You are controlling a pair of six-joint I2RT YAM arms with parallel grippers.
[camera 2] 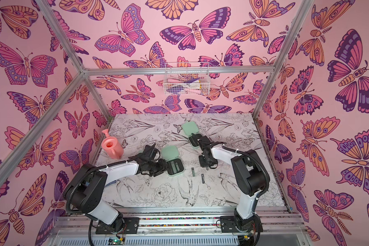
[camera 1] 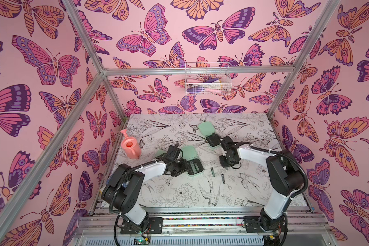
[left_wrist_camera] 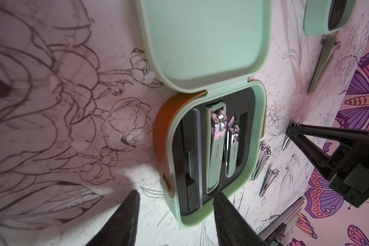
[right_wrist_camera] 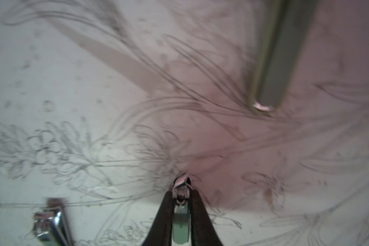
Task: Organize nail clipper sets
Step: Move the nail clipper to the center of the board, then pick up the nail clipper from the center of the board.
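Nail clipper sets (left_wrist_camera: pixel 213 149): three green cases, all to the right of the pink watering can (camera 1: pixel 130 147). One half-hidden case (camera 1: pixel 160 153) is nearest it, then the near open case (camera 1: pixel 189 151), then the far open case (camera 1: pixel 205 127). Two loose clippers (camera 1: pixel 212 171) lie farther right. The left gripper (left_wrist_camera: pixel 176 192) is spread wide. The right gripper (right_wrist_camera: pixel 182 191) pinches one held clipper (right_wrist_camera: pixel 180 223).

You are working in a robot test cell: a booth framed in aluminium extrusion (camera 1: pixel 200 70), with butterfly-print walls (camera 1: pixel 41 64) and a flower-and-bird printed sheet (camera 1: pixel 179 191) as its tabletop. The left arm (camera 1: pixel 151 168) and right arm (camera 1: pixel 251 154) are bolted to a metal rail (camera 1: pixel 200 222) at the front, near a bare circuit board (camera 1: pixel 140 241). A wire basket (camera 1: pixel 189 88) hangs on the back wall.
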